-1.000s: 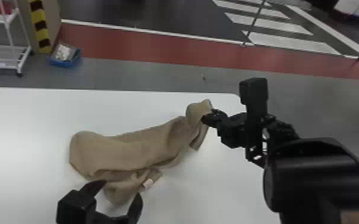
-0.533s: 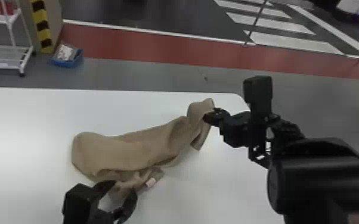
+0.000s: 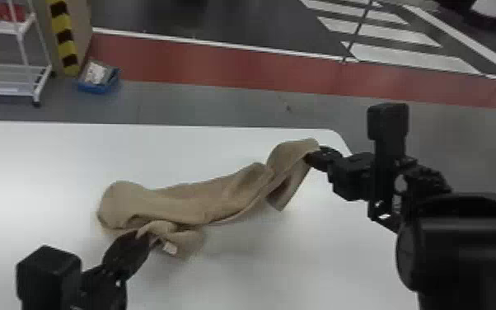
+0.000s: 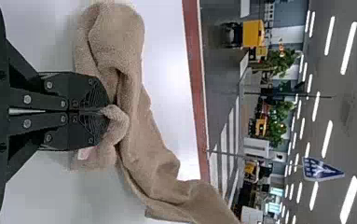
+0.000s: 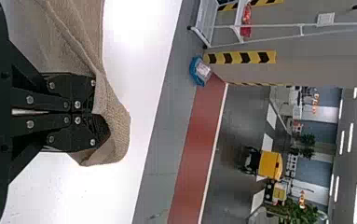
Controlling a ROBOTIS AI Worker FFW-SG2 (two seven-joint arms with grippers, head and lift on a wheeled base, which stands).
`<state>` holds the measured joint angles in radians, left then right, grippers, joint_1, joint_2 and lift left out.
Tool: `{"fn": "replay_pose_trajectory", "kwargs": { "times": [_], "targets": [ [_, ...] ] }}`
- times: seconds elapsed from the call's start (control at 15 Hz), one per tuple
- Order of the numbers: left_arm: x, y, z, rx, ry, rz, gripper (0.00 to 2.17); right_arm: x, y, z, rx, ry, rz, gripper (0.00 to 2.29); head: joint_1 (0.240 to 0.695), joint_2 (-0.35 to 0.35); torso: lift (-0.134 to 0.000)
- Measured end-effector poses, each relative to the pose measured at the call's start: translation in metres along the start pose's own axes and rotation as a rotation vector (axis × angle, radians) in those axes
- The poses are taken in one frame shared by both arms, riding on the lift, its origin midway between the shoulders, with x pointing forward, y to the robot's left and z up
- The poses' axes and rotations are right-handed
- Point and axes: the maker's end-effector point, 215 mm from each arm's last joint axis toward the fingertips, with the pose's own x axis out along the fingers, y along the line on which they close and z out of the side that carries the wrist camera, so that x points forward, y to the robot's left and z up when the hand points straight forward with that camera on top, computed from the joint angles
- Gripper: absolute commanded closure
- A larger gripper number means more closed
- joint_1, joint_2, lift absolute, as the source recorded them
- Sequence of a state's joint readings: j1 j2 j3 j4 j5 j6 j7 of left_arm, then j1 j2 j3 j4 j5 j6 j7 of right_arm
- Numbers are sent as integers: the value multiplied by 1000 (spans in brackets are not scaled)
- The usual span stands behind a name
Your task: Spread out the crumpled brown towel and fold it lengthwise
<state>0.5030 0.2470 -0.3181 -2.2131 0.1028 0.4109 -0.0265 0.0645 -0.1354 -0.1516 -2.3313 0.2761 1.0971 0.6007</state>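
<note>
The brown towel [image 3: 202, 202] lies bunched in a long diagonal strip, its right end lifted toward my right gripper [image 3: 315, 158]. That gripper is shut on this end; in the right wrist view the towel [image 5: 115, 126] wraps over the tips of the right gripper [image 5: 102, 114]. My left gripper [image 3: 143, 238] is at the near left part of the towel, beside a small white tag. In the left wrist view the left gripper [image 4: 105, 112] is shut on a small fold of the towel [image 4: 150, 154], and a loose flap with the tag lies beside its fingers.
The white table [image 3: 280, 268] extends around the towel, with its rounded far right corner near my right gripper. Beyond it on the floor are a blue bin [image 3: 99, 78] and a white shelf cart [image 3: 33, 49] at the far left.
My left gripper has moved forward to the towel's near flap and gone from open to shut on it. The right gripper has stayed nearly still, holding its end.
</note>
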Motion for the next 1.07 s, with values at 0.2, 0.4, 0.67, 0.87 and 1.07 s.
{"fn": "replay_pose_trajectory", "kwargs": {
  "times": [0.2, 0.4, 0.67, 0.87, 1.07],
  "targets": [
    [-22, 41, 4, -8, 32, 30, 1973, -4, -19, -16, 5, 21, -21, 1474, 695, -255, -124],
    [-33, 62, -50, -60, 231, -6, 1970, -4, -19, -39, -46, 37, -11, 1474, 695, -229, -124],
    [-47, 74, -101, -119, 443, 2, 1973, 1, -4, -43, -65, 40, 16, 1474, 695, -192, -124],
    [-65, 111, -113, -159, 525, 81, 1973, 1, -1, -44, -67, 42, 20, 1474, 695, -130, -124],
    [-70, 125, -101, -196, 498, 115, 1932, 1, -3, -44, -69, 44, 16, 1474, 695, -112, -124]
  ]
}}
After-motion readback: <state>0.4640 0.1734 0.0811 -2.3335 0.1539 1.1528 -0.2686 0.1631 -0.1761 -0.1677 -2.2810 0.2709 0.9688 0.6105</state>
